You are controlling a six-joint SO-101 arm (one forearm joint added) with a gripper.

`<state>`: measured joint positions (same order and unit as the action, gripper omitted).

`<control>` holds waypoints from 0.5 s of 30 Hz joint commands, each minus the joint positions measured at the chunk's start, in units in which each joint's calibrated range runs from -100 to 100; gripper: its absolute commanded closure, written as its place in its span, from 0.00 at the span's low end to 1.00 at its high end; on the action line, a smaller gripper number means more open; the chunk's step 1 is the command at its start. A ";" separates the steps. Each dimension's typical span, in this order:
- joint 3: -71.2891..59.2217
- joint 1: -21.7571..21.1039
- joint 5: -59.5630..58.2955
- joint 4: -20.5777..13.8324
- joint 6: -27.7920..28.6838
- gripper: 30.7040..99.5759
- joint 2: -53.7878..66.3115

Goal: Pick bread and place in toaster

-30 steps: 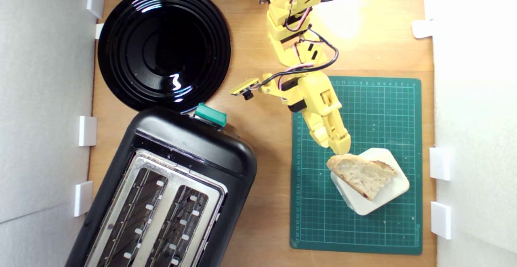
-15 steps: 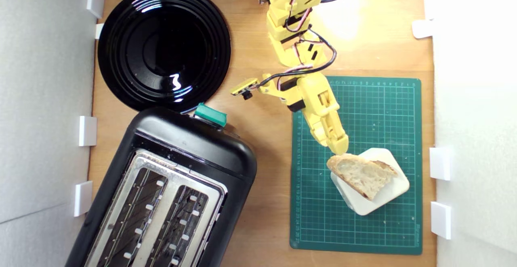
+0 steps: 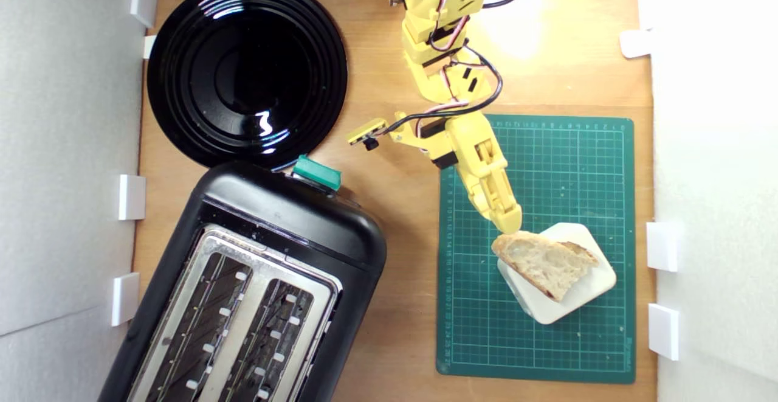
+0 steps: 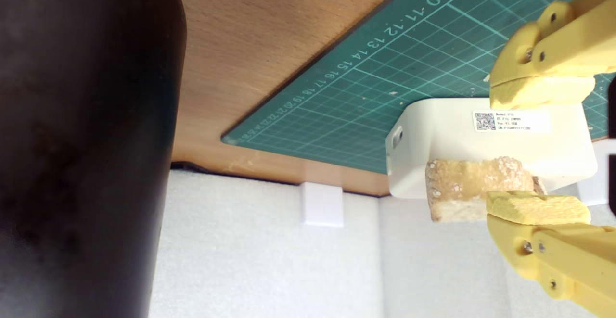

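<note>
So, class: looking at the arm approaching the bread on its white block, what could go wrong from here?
1. The open gripper straddles both the bread and the white block beneath, so closing may pinch the block too.
2. Its fingers reach only the bread's crusty end, so the slice might tilt or slip when lifted.
3. The toaster stands angled, so the slice may need turning to enter a slot.

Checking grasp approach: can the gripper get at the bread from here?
Probably yes. The gripper is open, its fingers either side of the bread at the end nearest the arm. The white block under the bread lifts it off the mat.
</note>
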<state>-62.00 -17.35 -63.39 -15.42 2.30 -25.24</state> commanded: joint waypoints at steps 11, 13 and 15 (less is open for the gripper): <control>2.22 -0.54 -1.80 0.46 0.55 0.01 0.53; 3.67 -0.87 -1.80 0.46 0.55 0.01 0.45; 4.67 -0.95 -1.80 0.46 0.55 0.01 0.28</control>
<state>-60.43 -17.53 -63.39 -15.42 2.77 -25.33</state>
